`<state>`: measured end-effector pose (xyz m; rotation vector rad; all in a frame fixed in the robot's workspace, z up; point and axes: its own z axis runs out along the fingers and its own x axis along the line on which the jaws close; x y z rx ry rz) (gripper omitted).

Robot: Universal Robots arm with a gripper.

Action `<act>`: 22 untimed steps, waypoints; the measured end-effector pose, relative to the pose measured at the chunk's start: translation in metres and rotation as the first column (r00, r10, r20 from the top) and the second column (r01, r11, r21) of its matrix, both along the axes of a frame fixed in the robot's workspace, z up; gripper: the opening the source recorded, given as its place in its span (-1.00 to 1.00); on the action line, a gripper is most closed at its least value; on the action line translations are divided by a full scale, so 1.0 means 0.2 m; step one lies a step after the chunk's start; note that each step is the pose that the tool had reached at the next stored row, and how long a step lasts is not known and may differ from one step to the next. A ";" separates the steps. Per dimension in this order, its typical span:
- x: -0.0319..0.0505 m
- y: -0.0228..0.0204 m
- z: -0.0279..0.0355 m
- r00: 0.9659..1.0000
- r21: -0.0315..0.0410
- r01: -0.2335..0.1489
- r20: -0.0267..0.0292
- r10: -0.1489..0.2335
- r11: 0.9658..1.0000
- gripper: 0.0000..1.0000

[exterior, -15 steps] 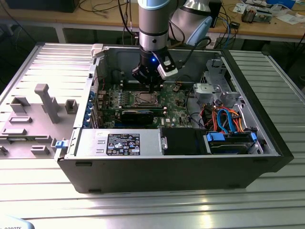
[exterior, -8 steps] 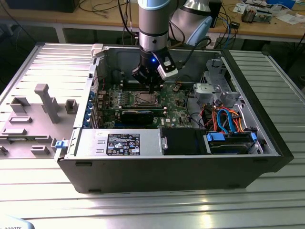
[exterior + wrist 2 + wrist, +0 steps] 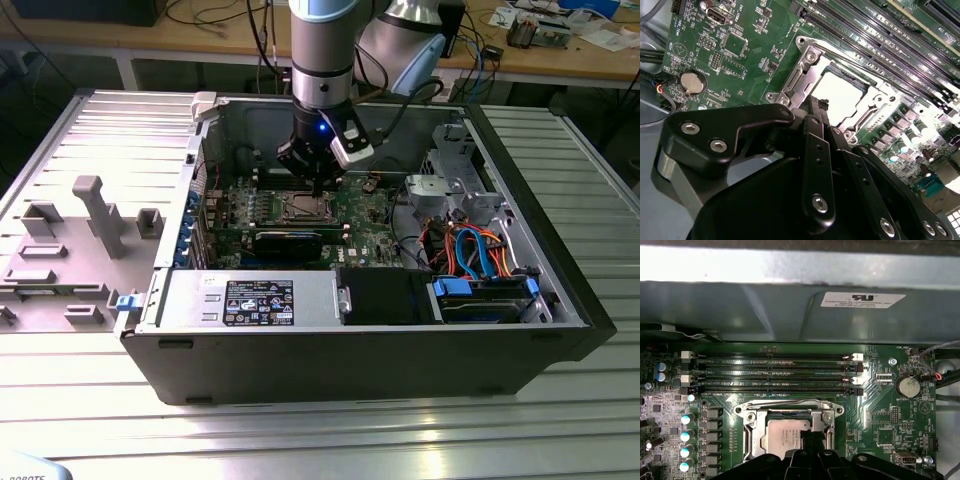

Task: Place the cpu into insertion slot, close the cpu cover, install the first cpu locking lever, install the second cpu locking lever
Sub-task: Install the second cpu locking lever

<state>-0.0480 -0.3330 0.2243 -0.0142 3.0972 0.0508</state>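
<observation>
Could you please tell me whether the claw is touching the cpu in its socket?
Cannot tell. In both wrist views the claw overlaps the edge of the cpu, but neither view shows contact or a gap plainly.

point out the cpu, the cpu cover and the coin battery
cpu (image 3: 785, 436): first wrist view, its silver top.
cpu cover (image 3: 826, 417): first wrist view, frame's corner by a screw.
coin battery (image 3: 908, 386): first wrist view, its round face.
</observation>
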 end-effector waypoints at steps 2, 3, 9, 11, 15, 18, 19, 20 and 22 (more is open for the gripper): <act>0.000 -0.003 0.000 1.000 0.000 0.000 0.000 0.000 1.000 -0.79; 0.000 -0.004 0.000 1.000 0.000 0.000 0.000 0.000 1.000 -0.79; -0.001 -0.005 0.004 1.000 0.000 0.000 0.000 0.000 1.000 -0.79; 0.000 -0.004 0.024 1.000 0.000 0.000 0.000 0.000 1.000 -0.79; 0.000 -0.004 0.056 1.000 -0.001 0.000 0.000 0.000 1.000 -0.79; 0.000 -0.005 0.056 1.000 -0.002 0.000 0.000 0.000 1.000 -0.79; 0.000 -0.009 0.057 1.000 -0.002 0.000 0.000 0.000 1.000 -0.79; 0.000 -0.013 0.056 1.000 -0.002 0.000 0.000 0.000 1.000 -0.79; 0.000 -0.025 0.056 1.000 -0.002 0.000 0.000 0.000 1.000 -0.79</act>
